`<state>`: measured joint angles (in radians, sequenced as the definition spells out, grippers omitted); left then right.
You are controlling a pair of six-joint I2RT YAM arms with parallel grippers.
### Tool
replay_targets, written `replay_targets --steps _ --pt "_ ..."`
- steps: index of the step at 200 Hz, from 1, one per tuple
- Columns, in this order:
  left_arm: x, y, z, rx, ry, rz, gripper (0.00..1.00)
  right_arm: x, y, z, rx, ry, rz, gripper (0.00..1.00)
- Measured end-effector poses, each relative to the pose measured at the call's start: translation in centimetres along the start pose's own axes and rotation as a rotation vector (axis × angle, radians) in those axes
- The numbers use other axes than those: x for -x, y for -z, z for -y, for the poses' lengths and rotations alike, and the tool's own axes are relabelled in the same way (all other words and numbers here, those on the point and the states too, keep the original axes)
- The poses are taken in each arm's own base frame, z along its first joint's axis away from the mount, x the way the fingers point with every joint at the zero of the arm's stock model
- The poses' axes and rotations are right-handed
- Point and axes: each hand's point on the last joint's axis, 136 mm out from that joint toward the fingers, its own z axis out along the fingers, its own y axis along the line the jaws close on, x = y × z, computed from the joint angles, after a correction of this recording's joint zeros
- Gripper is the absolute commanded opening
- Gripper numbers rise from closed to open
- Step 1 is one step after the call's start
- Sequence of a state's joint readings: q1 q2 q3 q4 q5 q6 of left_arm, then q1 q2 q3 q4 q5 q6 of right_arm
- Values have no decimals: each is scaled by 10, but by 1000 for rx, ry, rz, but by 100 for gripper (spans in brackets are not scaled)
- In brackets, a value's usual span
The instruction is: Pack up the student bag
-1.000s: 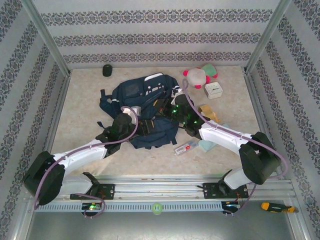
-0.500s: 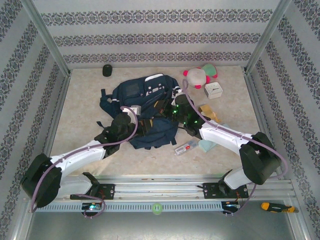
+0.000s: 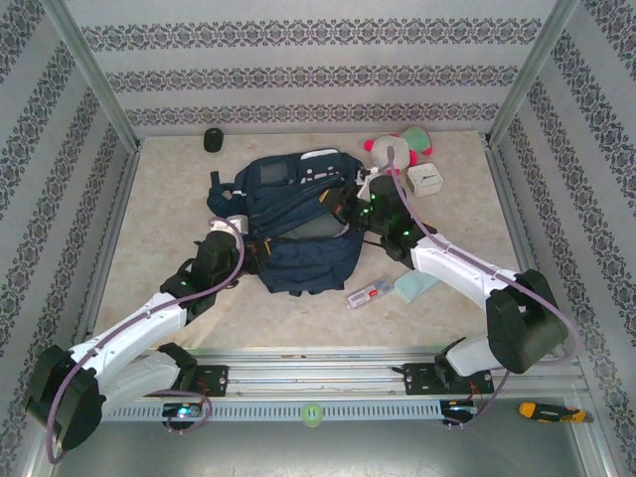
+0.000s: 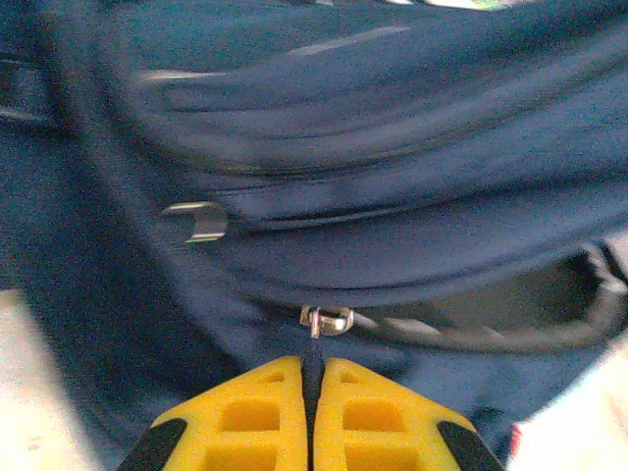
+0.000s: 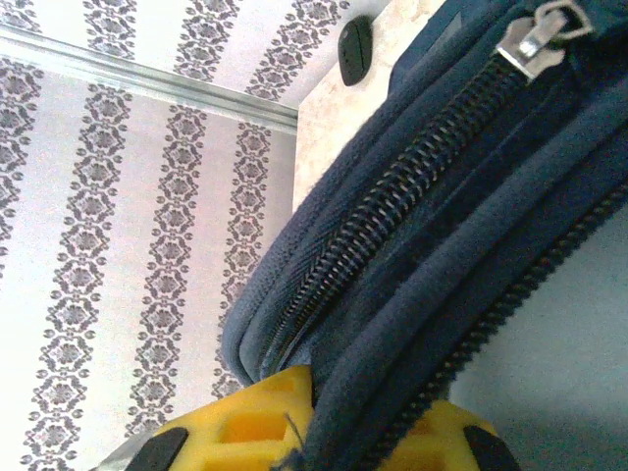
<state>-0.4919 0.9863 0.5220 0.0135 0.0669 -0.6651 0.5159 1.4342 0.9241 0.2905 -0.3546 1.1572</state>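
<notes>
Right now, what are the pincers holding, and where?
Left pincer pinches the zipper pull of the bag; right pincer grips its zippered edge.

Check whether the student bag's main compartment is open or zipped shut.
Partly open: a gap with grey lining runs across the student bag. The left fingers pinch its zipper pull, and the right fingers clamp its rim.

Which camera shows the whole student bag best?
Top external: the whole student bag is in frame. Left wrist: blurred fabric, the zipper pull pinched by the left gripper. Right wrist: zippers, an edge in the right gripper.
</notes>
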Motion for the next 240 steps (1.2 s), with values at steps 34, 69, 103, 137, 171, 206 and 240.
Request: replay_targets --steps 34,69,103,137,171,206,240 --pt "13 -1 -32 88 27 28 0 7 5 -15 50 -22 -35 0" --pt "24 -16 -54 139 38 30 0 6 7 -30 97 -65 -116 0" --pt "42 -40 -84 203 67 48 0 14 0 -45 138 -96 -179 0" --pt "53 -55 -102 243 95 60 0 14 -7 -47 145 -120 -220 0" --pt "66 -57 -103 260 71 75 20 22 -14 -47 145 -122 -213 0" --pt "89 -43 -101 286 -26 107 55 28 -14 -50 150 -118 -200 0" --pt "129 -5 -58 190 -234 220 71 30 -15 -48 145 -120 -189 0"
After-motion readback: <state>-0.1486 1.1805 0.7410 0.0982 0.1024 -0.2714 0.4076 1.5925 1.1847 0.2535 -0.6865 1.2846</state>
